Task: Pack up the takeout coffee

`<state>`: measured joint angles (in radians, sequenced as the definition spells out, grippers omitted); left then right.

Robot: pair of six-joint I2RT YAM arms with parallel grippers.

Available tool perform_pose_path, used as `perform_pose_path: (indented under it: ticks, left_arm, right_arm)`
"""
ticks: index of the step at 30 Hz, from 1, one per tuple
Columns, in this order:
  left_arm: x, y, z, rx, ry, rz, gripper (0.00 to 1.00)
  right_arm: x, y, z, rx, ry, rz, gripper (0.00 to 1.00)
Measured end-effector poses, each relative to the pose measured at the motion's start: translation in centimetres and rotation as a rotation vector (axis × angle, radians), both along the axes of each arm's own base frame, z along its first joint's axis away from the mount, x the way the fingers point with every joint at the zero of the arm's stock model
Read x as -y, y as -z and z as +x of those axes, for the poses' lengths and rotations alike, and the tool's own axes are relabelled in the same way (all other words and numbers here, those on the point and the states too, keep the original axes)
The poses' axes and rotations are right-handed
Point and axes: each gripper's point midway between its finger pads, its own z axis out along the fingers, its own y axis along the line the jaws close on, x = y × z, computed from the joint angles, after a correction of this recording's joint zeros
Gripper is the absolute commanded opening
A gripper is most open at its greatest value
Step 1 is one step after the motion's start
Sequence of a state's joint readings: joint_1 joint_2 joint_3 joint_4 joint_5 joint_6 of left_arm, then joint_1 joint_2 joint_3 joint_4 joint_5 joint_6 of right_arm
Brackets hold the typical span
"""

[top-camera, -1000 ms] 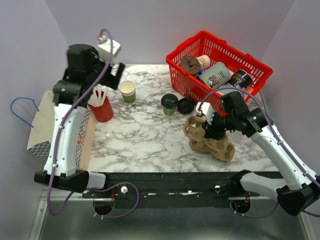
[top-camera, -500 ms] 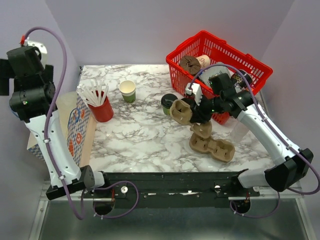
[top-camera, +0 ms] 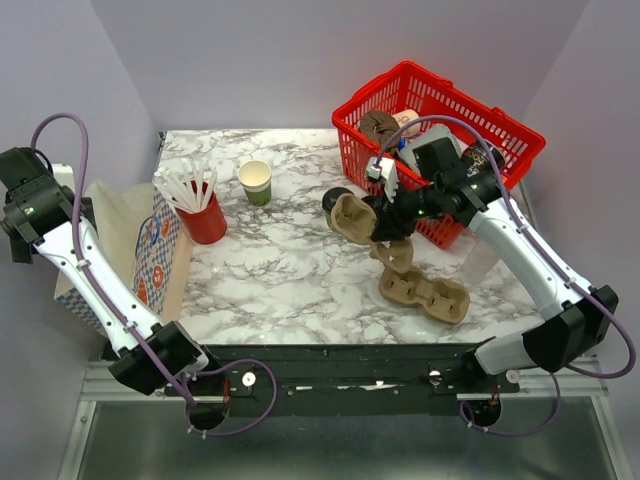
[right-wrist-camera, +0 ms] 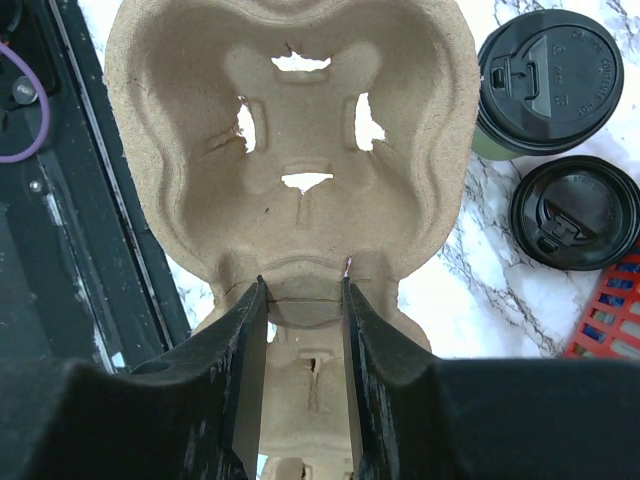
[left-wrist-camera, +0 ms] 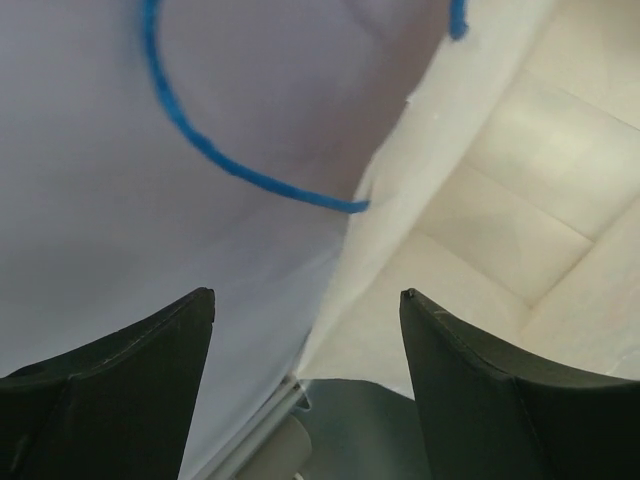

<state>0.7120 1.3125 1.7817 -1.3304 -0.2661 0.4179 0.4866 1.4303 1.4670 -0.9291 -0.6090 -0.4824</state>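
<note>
My right gripper is black, and the moulded-pulp cup carrier is tan. The small olive-green paper takeout coffee cup has a round black plastic lid; the loose round plastic lid is black too. The marbled tabletop is white veined with grey, the plastic mesh basket is red, and the paper bag's cord handle is blue.

**Camera layout: one fixed overview, two close wrist views.**
The whole table is covered by the top external view, taken from high above and behind the arm bases, with the raised cup carrier near centre. The right wrist view is aimed down at that carrier from very close. The takeout coffee, loose lid and red basket corner beside the carrier are shared with the overview. The left wrist view, far left of the carrier, is turned closely into the paper bag, also visible from above.
</note>
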Motion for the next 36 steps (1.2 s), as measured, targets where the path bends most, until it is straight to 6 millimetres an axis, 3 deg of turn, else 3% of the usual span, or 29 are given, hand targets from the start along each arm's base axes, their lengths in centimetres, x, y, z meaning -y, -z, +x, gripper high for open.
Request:
perform_pose_path:
  ticks: [10,17,20,24,32,36]
  left_arm:
    - [0.9,3.5,0.8,-0.029,0.041,-0.118,0.68]
    - [0.6,4.8,2.7,-0.011,0.078,-0.169,0.58]
    - [0.5,4.9,3.3,0.003,0.088,-0.175,0.51]
    - [0.7,5.3,4.2,0.023,0.106,-0.203,0.31]
    - [1.6,5.8,5.4,0.061,0.152,-0.264,0.23]
    - [2.1,6.4,5.6,0.066,0.183,-0.285,0.01]
  right_arm:
    - [0.5,0.6,-1.2,-0.023,0.001,0.002,0.0]
    - [0.9,0.5,-2.1,-0.014,0.001,0.007,0.01]
    - [1.0,0.5,-2.2,-0.014,0.001,0.007,0.0]
    - [1.0,0.6,-2.2,-0.015,0.001,0.006,0.0]
    - [1.0,0.7,-2.2,-0.017,0.001,0.005,0.01]
    - [0.9,1.0,-2.1,-0.024,-0.002,-0.001,0.01]
